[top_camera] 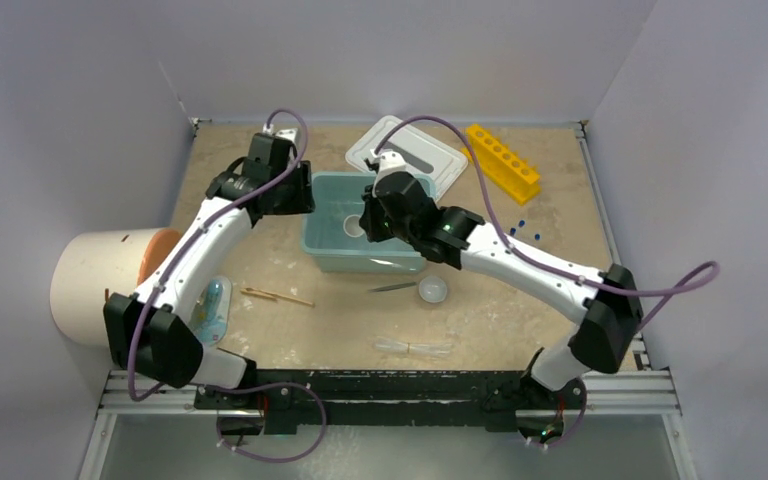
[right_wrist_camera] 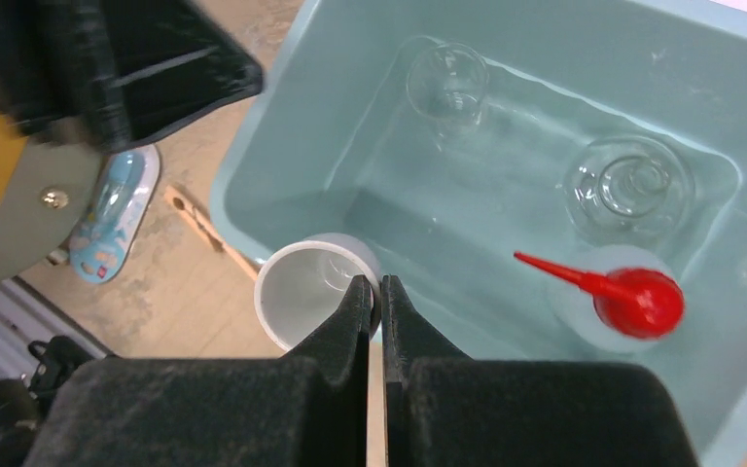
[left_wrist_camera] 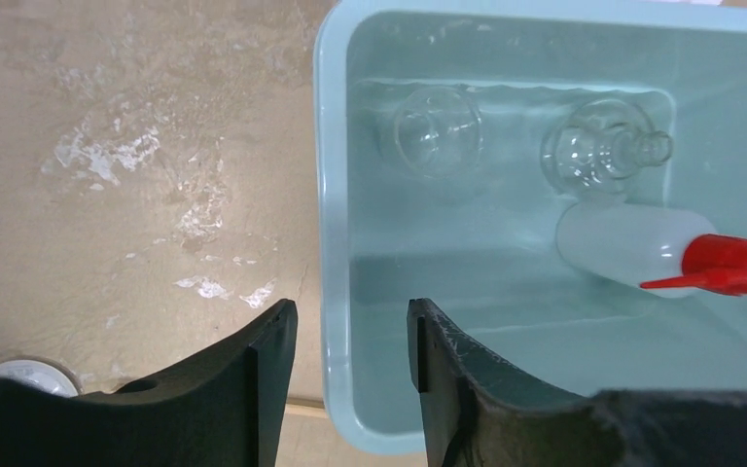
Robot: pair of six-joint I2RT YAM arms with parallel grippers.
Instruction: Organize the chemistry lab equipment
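Rim of a round white bowl [right_wrist_camera: 297,297] is pinched by the right tool [right_wrist_camera: 381,287]; left tool [left_wrist_camera: 352,311] gapes open.

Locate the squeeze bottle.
The squeeze bottle is inside the tub, at the right of the left wrist view, just below a clear flask.

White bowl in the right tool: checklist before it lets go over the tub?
1. Right tool shut on the white bowl at its rim: ok.
2. Bowl over the teal tub, by the top view: ok.
3. Landing spot free of the squeeze bottle and glass flasks: ok.
4. Left tool open and holding nothing: ok.
5. Left tool clear of the tub: not ok, it hangs over the rim.
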